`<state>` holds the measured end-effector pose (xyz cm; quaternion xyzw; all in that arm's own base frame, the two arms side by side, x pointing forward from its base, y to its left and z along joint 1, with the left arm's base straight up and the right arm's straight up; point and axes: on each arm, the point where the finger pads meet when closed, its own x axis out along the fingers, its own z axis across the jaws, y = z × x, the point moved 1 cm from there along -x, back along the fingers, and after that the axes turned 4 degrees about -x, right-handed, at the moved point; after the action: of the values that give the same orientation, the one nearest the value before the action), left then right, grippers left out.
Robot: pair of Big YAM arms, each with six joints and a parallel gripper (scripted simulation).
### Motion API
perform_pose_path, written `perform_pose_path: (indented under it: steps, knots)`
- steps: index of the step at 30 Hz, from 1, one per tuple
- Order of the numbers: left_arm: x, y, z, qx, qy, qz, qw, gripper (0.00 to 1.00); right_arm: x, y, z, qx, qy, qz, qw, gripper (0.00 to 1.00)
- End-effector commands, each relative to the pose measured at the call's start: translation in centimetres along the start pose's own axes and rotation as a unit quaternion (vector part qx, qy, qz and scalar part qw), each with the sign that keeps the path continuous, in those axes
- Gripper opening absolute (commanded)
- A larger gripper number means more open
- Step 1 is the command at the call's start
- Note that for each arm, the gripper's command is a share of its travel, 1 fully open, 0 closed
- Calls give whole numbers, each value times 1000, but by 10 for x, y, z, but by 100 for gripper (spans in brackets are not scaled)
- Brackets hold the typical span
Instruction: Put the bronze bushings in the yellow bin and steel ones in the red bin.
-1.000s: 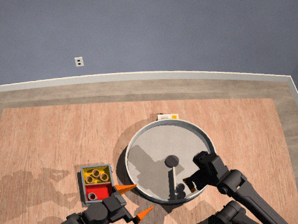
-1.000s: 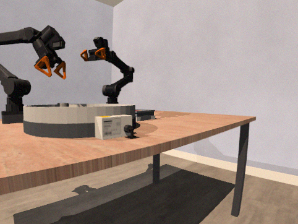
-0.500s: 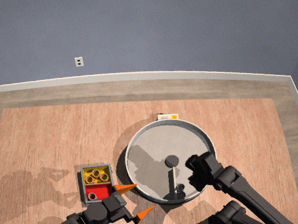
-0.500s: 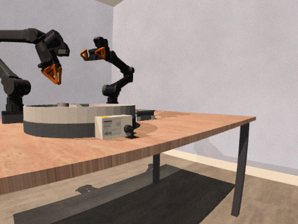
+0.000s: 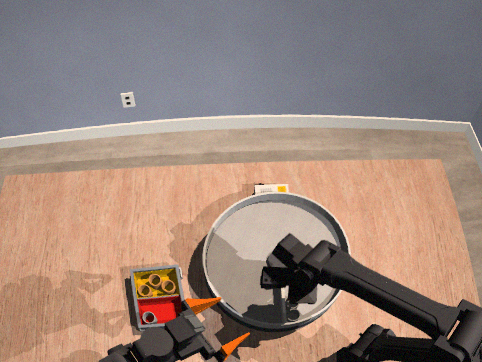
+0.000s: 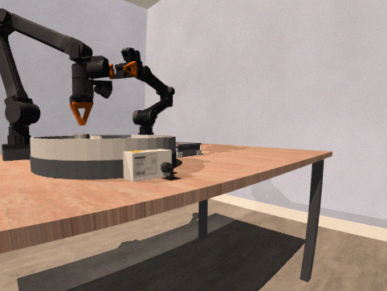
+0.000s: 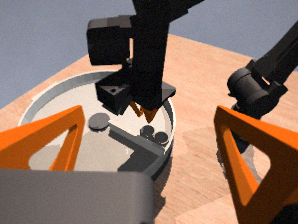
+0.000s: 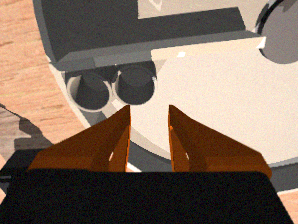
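The right wrist view shows two bushings [image 8: 135, 86]; exterior hides them.

R tool [image 6: 82, 114] [image 7: 143, 116] [image 8: 150, 107] points down, part-closed, nothing gripped; L tool [image 5: 235, 317] [image 6: 120, 70] [image 7: 150, 112] wide open.
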<state>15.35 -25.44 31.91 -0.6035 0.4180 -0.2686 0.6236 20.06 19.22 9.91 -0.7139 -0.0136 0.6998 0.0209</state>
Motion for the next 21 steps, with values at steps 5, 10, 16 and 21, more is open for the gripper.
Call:
perform_pose_path:
  steps: [5, 10, 16, 21]
  knots:
    - [-4, -23, -3, 5, 3, -26, 1000, 100, -15, -22, -16, -76, 2, 11, 997, 29]
    - [-4, -23, -3, 5, 3, -26, 1000, 100, 3, -14, -13, -59, -4, 19, 998, 29]
    - [-4, -8, 1, 4, -6, 7, 1000, 100, 17, -6, -5, -59, -11, 25, 998, 29]
    - [-4, 5, 3, 4, -13, 33, 999, 100, 23, -6, -6, -62, -12, 26, 998, 29]
